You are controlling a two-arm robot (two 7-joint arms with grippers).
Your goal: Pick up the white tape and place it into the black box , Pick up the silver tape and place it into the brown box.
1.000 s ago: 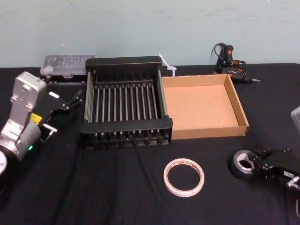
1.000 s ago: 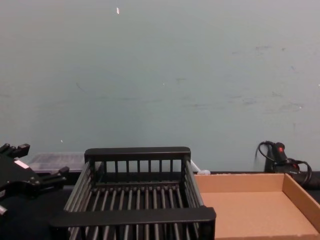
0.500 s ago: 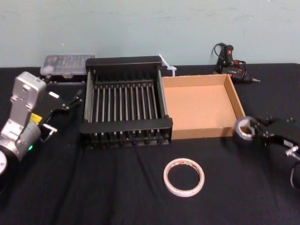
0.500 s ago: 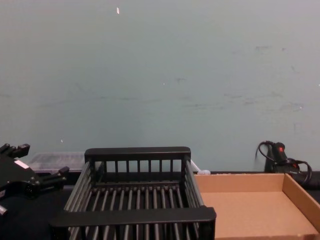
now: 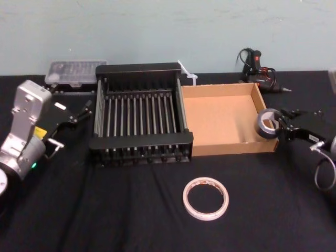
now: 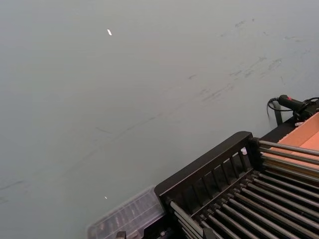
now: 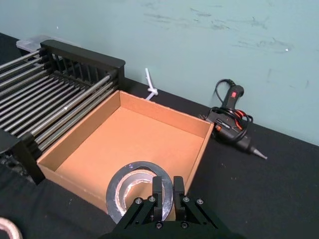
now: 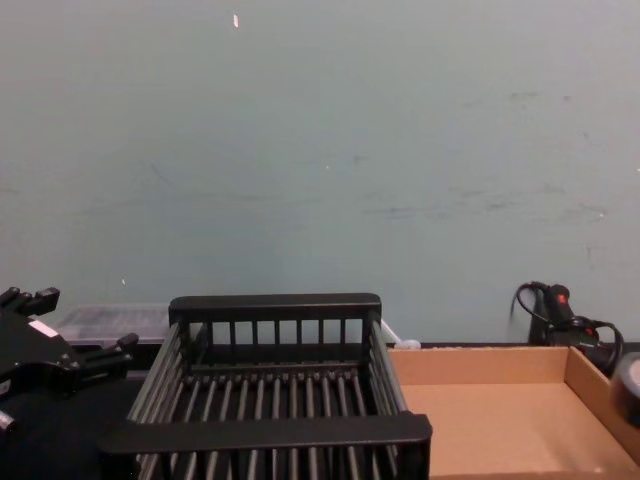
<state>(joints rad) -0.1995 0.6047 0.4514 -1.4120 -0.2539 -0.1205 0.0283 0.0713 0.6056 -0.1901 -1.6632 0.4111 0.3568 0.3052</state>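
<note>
The fingers (image 7: 157,190) of my right gripper (image 5: 282,126) are pinched on the silver tape (image 5: 265,124), and I see it held over the brown box (image 5: 220,119) at its right wall. The white tape (image 5: 186,198) lies flat in front of the brown box. The black box (image 5: 139,139) sits against its left side. Farther left, my left gripper (image 5: 71,127) is parked, spread and empty.
</note>
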